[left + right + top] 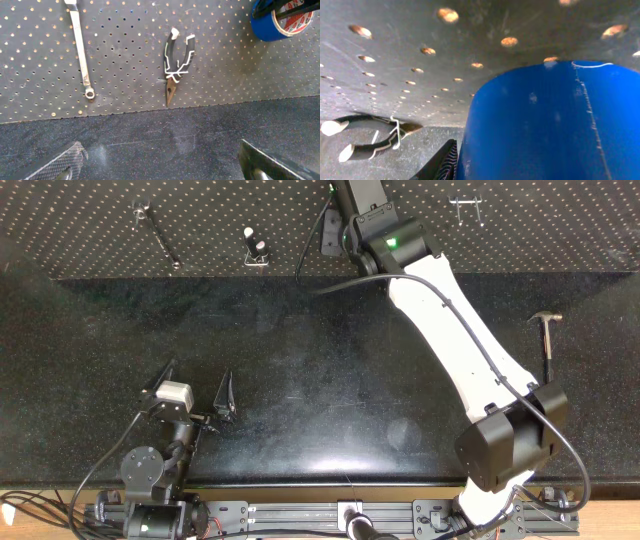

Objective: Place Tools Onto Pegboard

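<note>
Tape roll (550,125) sits clamped within right end effector (281,12).

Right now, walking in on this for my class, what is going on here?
The right gripper holds a blue tape roll up against the pegboard. A wrench and pliers already hang on the board. A hammer lies on the table at the right. The left gripper sits open near its base, holding nothing.
</note>
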`<state>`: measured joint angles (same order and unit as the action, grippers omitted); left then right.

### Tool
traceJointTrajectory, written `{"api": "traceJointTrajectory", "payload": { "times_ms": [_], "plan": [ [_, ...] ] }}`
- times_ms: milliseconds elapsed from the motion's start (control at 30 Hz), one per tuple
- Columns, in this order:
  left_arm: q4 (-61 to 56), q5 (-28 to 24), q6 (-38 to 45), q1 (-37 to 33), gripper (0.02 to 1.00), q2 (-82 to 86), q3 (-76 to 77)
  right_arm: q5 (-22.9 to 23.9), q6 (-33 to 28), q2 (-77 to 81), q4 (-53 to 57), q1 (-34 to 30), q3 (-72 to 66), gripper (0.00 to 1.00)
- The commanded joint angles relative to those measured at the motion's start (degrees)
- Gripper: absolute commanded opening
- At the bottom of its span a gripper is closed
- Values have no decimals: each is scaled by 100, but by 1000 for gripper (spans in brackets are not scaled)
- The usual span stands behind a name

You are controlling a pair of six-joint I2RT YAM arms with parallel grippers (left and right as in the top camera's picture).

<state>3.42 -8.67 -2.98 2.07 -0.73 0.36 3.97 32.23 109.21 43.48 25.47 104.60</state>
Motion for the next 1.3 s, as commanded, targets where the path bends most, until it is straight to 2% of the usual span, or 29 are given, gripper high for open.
{"api": "traceJointTrajectory", "payload": {
  "times_ms": [33, 1300],
  "plan": [
    [28, -118, 70, -17, 996, 55, -4, 90, 177, 260, 369, -238, 83, 318],
    [26, -118, 70, -17, 993, 55, -4, 24, 308, 260, 1478, -256, 538, 310]
  ]
}}
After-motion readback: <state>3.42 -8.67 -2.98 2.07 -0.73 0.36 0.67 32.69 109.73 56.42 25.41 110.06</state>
